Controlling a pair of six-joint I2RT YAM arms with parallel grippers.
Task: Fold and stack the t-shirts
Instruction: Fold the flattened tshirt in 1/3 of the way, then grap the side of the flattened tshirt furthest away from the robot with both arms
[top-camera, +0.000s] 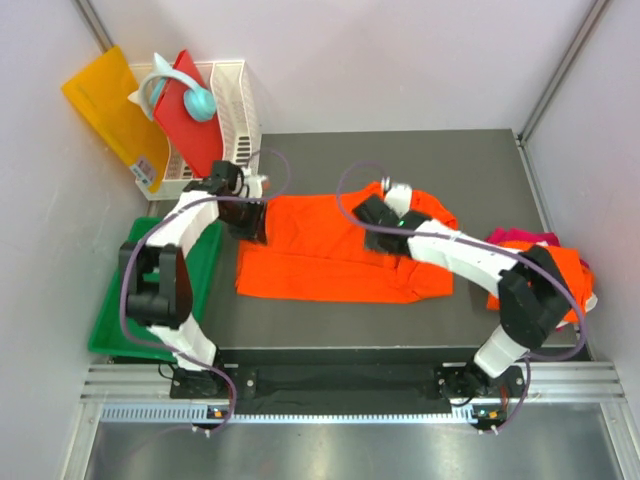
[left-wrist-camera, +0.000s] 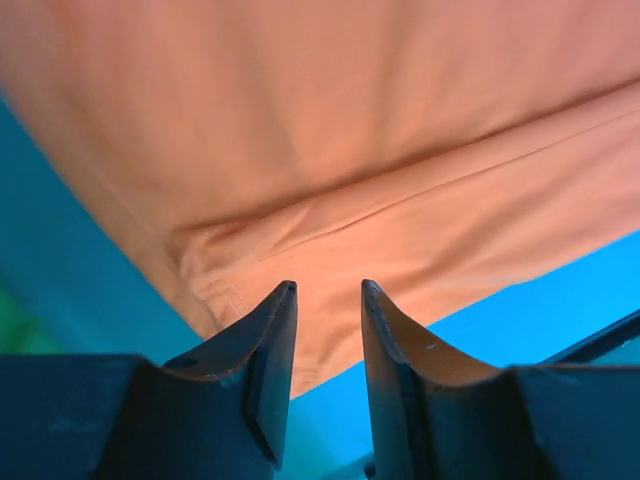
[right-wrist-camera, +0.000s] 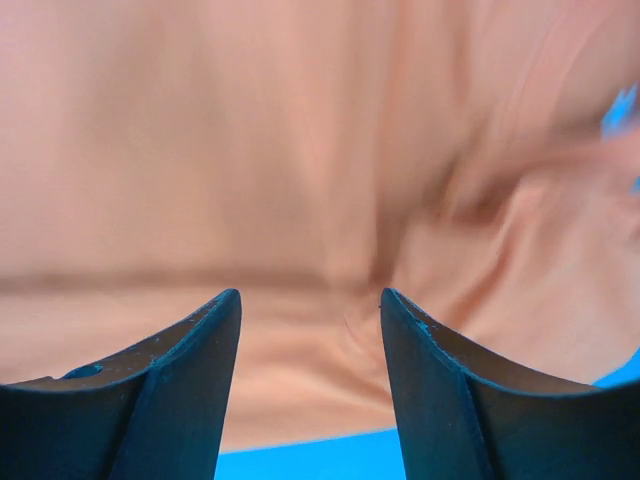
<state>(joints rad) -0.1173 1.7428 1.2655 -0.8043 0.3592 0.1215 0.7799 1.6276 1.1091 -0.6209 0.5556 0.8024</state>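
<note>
The folding of the orange t-shirt (top-camera: 320, 265) is judged to be the step in hand. The left gripper (left-wrist-camera: 329, 286) is narrowly parted, the shirt's hem just ahead of its tips, nothing pinched. The right gripper (right-wrist-camera: 310, 294) is spread over blurred cloth. Next, both edges probably need pinching before any lift.

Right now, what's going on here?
Two arms are working one bright orange cloth t-shirt spread on the dark table. The left gripper is at its left edge, the right gripper over its upper right; both sets of fingers stand apart, gripping nothing. More shirts, orange and magenta, lie heaped at the right.
</note>
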